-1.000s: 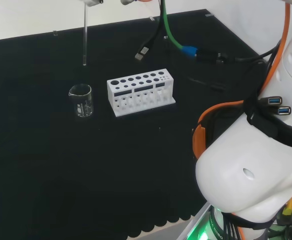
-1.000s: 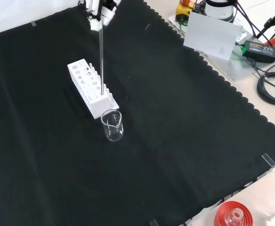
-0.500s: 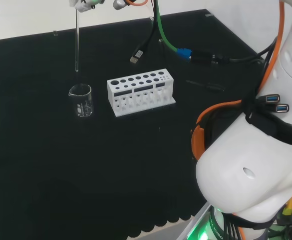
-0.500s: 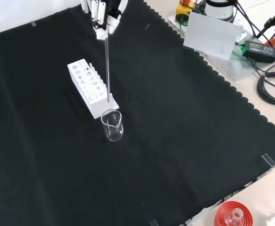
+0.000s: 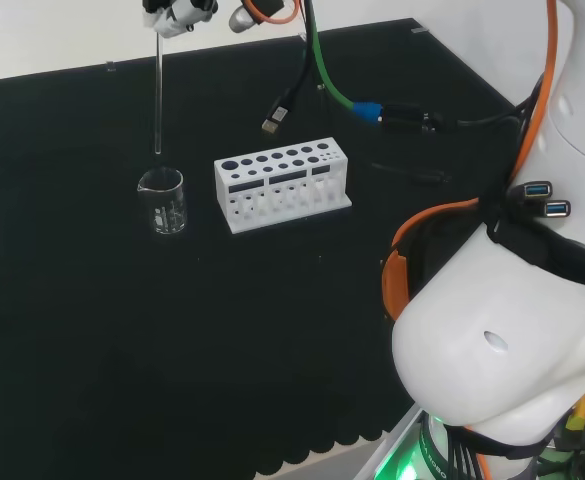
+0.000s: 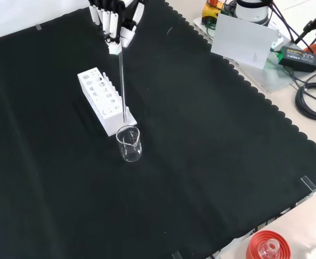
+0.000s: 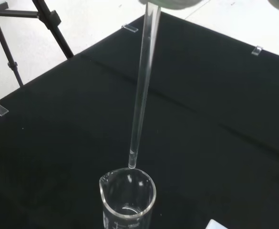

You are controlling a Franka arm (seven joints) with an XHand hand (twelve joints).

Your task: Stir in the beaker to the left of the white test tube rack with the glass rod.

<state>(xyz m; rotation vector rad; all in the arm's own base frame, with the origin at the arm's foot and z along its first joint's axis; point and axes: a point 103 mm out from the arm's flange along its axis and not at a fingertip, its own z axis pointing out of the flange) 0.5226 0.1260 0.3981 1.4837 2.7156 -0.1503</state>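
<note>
Glass rod (image 5: 158,95), long, clear and thin, hangs upright from the black and white hand (image 6: 114,21), whose fingers pinch its top end. Rod's lower tip sits just above the rim of the small clear glass beaker (image 5: 162,201), not yet inside; wrist view puts the tip at the rim's far edge. Beaker stands upright on the black cloth (image 6: 212,140), just beside the short end of the white test tube rack (image 5: 282,183), to the rack's left in the head view. Rack's holes face up.
</note>
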